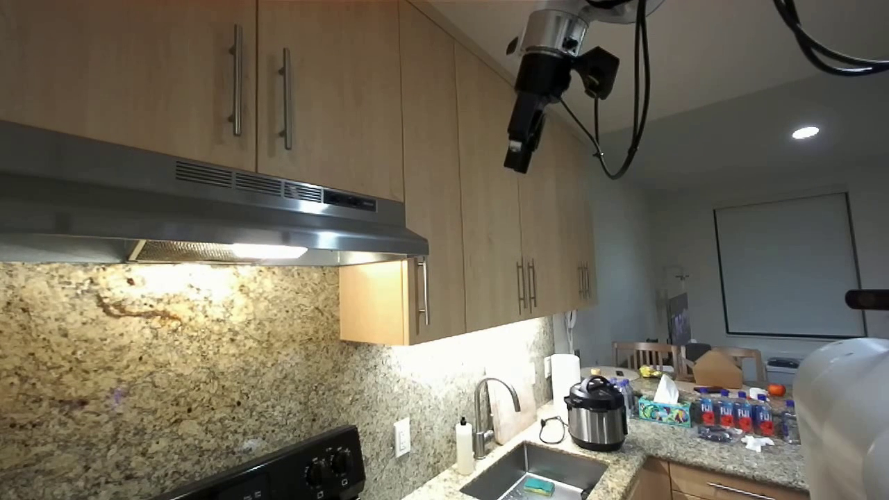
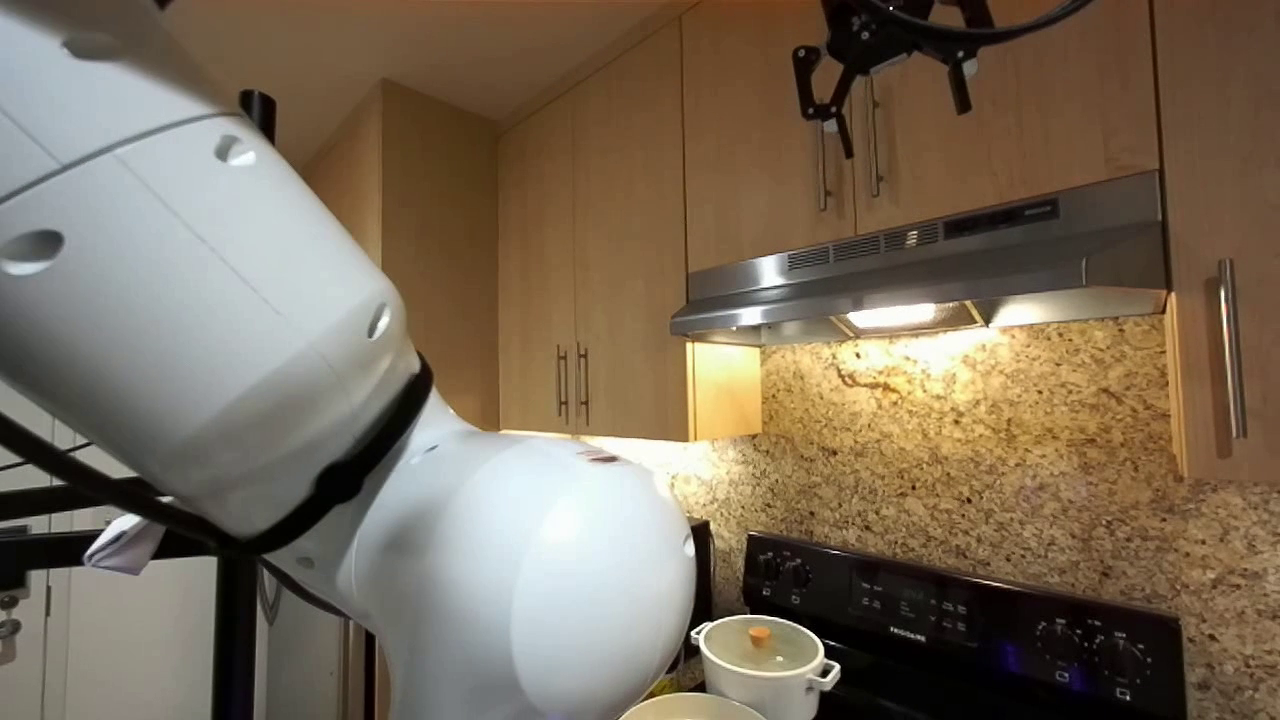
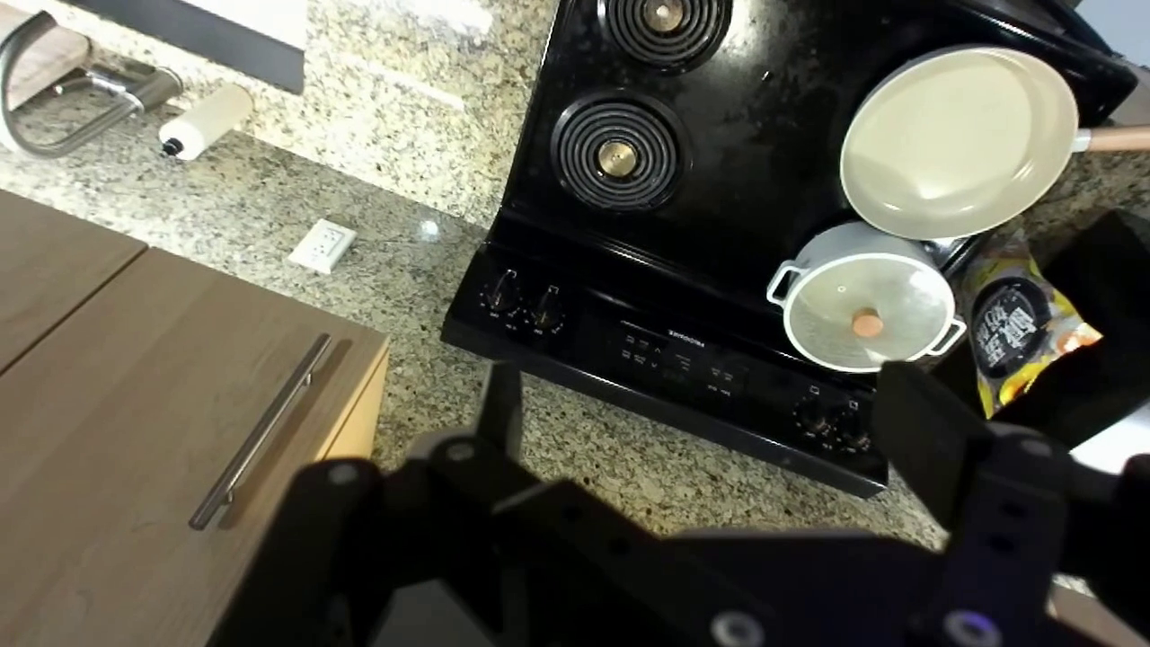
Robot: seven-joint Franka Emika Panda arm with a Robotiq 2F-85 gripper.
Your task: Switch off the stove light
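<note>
Open air lies before and directly beneath the long stainless-steel range hood (image 1: pixel 208 215); just above it, upright silver bar handles (image 1: pixel 287 97) jut from pale wooden cabinets (image 1: pixel 340 97).

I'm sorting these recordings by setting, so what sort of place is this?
A kitchen, most likely in a home. A range hood with its light on hangs over a black stove, and a sink is set into the speckled counter.
</note>
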